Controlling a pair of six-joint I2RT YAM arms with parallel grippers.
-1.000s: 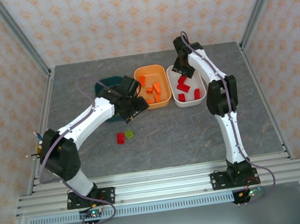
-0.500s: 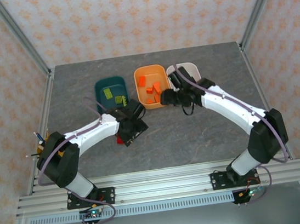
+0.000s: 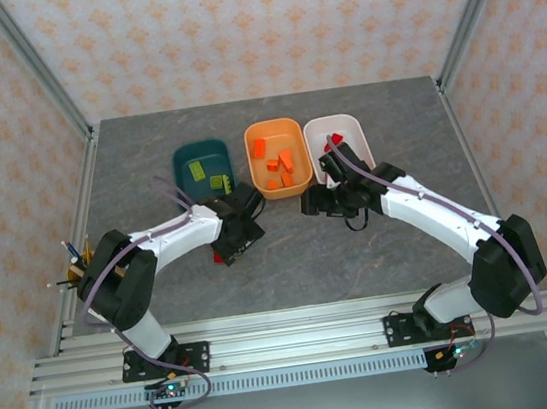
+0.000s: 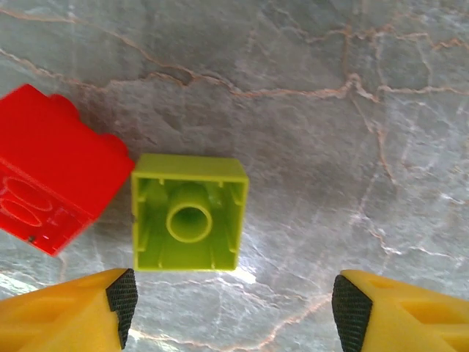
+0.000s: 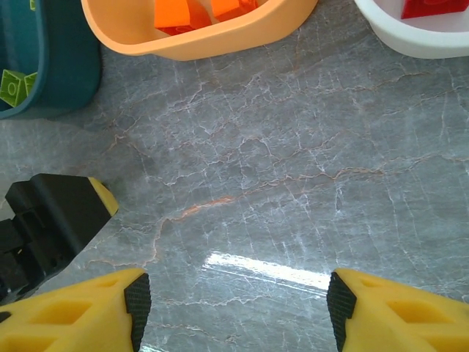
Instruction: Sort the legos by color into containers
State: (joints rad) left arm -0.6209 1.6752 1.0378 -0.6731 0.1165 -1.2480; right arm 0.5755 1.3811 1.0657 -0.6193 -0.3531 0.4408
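I'm holding the left hand (image 4: 236, 308) released, jaws wide, low over the table (image 4: 352, 147). The yellow-green lego (image 4: 189, 213) is lying hollow side up just ahead of the fingertips, off-centre toward the finger at the picture's left. The red lego (image 4: 51, 172) is sitting against its left corner, touching or nearly so. To do this pick well, I'm judging I should be sliding forward and centring the gap on the green one first, then dropping straight down and pinching its two flat side walls. That left finger needs to go between the two legos, not onto the red. Then it goes to the teal tub (image 3: 201, 164), which has greens in it. The right hand (image 5: 233, 308) is also released, grasping nothing, over bare table near the orange tub (image 5: 190, 48), so I'm keeping it clear.
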